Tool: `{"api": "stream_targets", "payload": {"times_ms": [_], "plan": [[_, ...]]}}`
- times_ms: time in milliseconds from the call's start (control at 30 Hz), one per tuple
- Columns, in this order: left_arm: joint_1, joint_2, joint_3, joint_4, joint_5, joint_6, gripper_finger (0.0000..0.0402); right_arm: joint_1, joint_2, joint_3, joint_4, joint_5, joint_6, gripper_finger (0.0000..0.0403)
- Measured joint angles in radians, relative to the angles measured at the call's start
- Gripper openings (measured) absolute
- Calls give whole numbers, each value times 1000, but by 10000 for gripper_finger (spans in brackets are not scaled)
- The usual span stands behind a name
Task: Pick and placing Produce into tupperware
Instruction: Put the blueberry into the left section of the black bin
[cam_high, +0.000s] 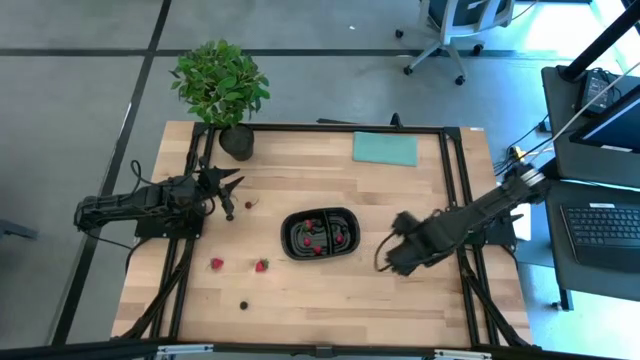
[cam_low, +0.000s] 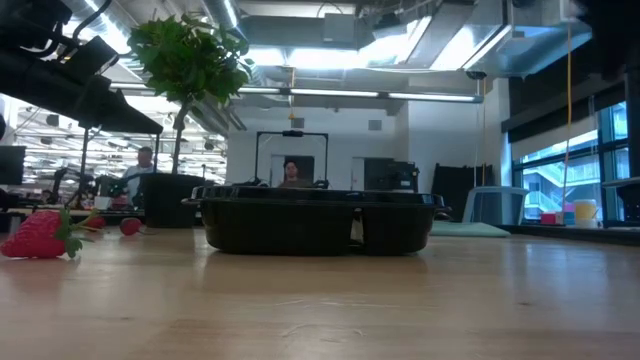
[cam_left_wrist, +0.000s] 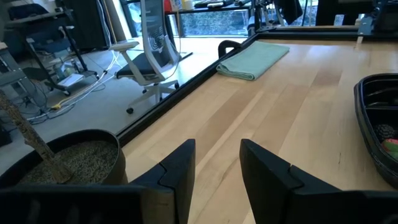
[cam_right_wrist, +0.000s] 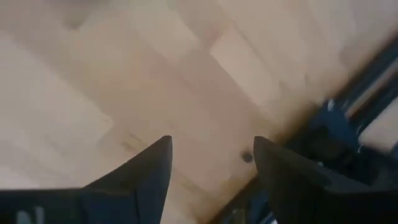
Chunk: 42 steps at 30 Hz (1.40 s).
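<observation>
The black two-compartment tray sits mid-table with several red and dark fruit pieces in it; the low view shows its side wall. Two strawberries and a dark berry lie on the wood nearer the front, and a small berry lies left of the tray. My left gripper is open beside that small berry, touching nothing; its wrist view shows bare wood between the fingers. My right gripper is open just right of the tray, over bare wood.
A potted plant stands at the table's far left, its pot close to my left gripper. A folded teal cloth lies at the far edge. Black frame rails run along the table sides. A strawberry lies near the low camera.
</observation>
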Motion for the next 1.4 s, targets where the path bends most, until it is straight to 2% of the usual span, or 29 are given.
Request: {"api": "stream_targets", "payload": {"times_ms": [200,367,567,1000,1233,1400], "plan": [[0,0,0,0,0,0,120,54,-183,-288,156,-10,381,227],[0,0,0,0,0,0,120,88,-231,-446,275,-87,526,227],[0,0,0,0,0,0,120,107,-230,-566,295,-199,667,227],[0,0,0,0,0,0,120,147,-230,-726,409,-219,774,227],[0,0,0,0,0,0,120,146,-232,-830,548,-219,777,227],[0,0,0,0,0,0,120,146,-236,-859,569,-215,797,227]]}}
